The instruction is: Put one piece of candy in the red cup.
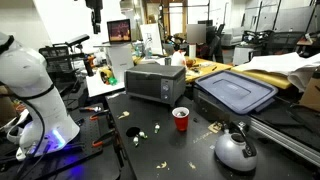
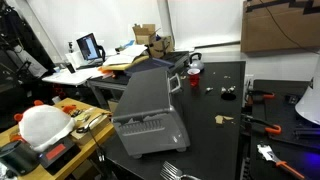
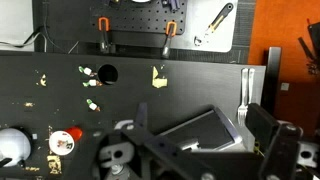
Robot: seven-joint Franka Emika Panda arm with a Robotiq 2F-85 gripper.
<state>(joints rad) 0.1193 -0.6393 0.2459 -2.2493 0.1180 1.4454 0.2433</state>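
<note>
The red cup (image 1: 181, 119) stands upright on the black tabletop (image 1: 150, 158) in an exterior view, in front of the toaster oven (image 1: 155, 83) and near the silver kettle (image 1: 236, 150). Candy pieces (image 1: 135, 131) lie scattered around it, and I can see some inside it.

In an exterior view from behind the oven, the cup (image 2: 193, 74) shows just past the oven's corner, with more candy pieces farther along the tabletop.

In the wrist view I look down from high up. The cup (image 3: 66, 140) has its open mouth toward me and sits just beside the kettle. My end effector (image 3: 195, 150) hangs with its fingers apart, holding nothing.

I judge the step in hand is picking up a piece. I'd choose the lone white-and-green candy (image 3: 158, 78), which lies clear of its neighbours. I'd move across until I'm over it, then drop straight down with my fingers straddling it and close on that one only.
</note>
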